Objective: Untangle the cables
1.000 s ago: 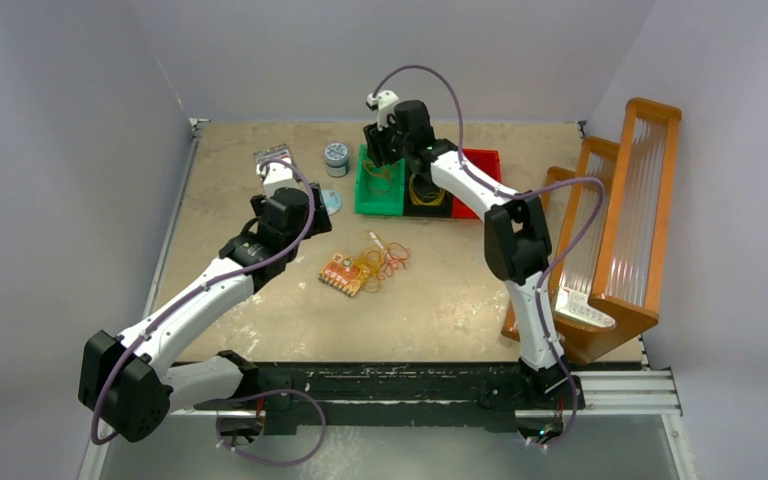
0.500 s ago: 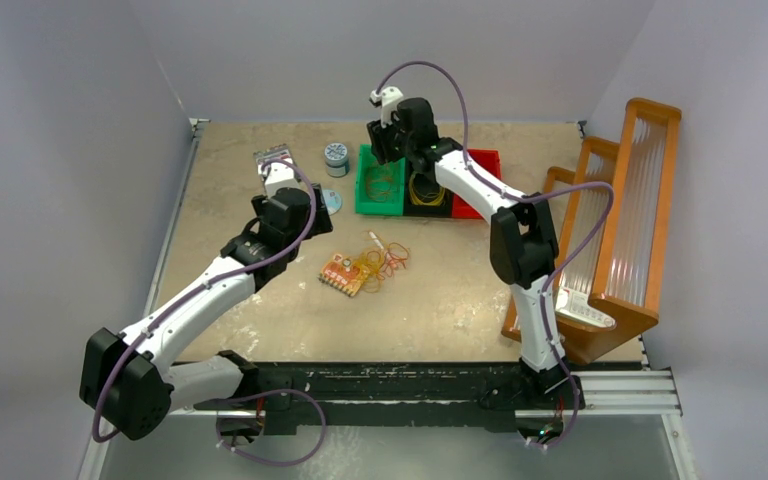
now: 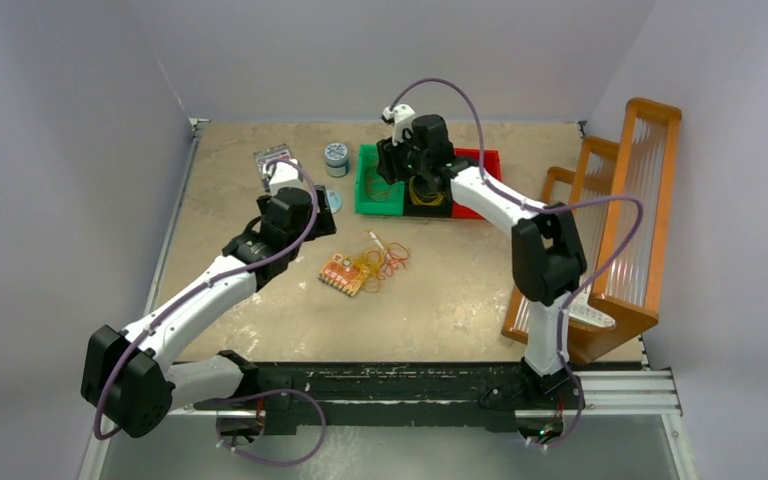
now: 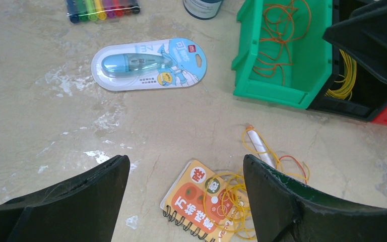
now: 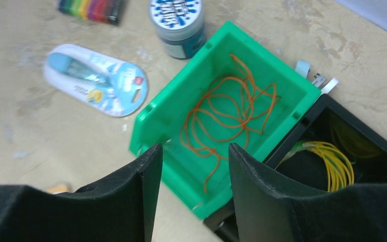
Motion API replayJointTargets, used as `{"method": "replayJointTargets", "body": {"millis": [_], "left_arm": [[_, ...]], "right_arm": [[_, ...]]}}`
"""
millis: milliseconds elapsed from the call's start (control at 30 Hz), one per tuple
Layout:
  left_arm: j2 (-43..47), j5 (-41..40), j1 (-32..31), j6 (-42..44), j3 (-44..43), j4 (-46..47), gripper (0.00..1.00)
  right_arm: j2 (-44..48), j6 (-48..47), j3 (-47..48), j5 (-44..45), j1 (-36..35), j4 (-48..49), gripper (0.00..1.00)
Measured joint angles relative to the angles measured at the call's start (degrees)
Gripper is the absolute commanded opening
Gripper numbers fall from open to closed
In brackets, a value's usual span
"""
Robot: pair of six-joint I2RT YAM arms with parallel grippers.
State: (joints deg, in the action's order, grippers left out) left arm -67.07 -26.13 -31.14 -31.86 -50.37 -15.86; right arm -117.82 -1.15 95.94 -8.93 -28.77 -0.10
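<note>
Cables: a loose tangle of yellow and orange-red loops is laid at the middle of the bench, partly draped over a small orange notebook.
Sorted loops: orange ones are seen in the green bin and yellow ones in the black bin, both at the far edge.
Left gripper: jaws are spread wide and nothing is held. It is positioned above the bench, left of the tangle and apart from it.
Right gripper: jaws are parted about halfway and nothing is held. It is positioned over the green bin.
Risk: loops may be snagged on the notebook's spiral binding, so the notebook could be dragged up with a lifted strand. If several strands are pinched at once, the knot could be tightened.
Surroundings: a correction tape pack, a jar and a marker set lie toward the far left. None is judged to block the approach.
</note>
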Motion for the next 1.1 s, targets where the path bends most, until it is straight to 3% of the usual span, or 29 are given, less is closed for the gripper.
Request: {"method": "replayJointTargets", "body": {"millis": [267,433,667,1100], "left_arm": [[-3.1,6.8,0.0,-0.2,0.0,2.5,0.76],[-7.2,10.2,-1.9,-1.7,0.3,4.5,0.75],[-13.6,11.5,-11.1,-3.1,0.4,5.9,0.65],[-17.1,13.0,-11.0,-3.7,0.4,7.0,0.48]], "right_arm": [[17.4,3.8,-16.8,-6.1,0.2,8.9,0.53],[23.2,5.3,-25.2,-7.5,0.3,11.6,0.53],[24.4,8.7,-34.2,-9.8,0.3,12.9,0.48],[24.4,12.5,-37.5,-11.6,0.3,15.0,0.46]]}}
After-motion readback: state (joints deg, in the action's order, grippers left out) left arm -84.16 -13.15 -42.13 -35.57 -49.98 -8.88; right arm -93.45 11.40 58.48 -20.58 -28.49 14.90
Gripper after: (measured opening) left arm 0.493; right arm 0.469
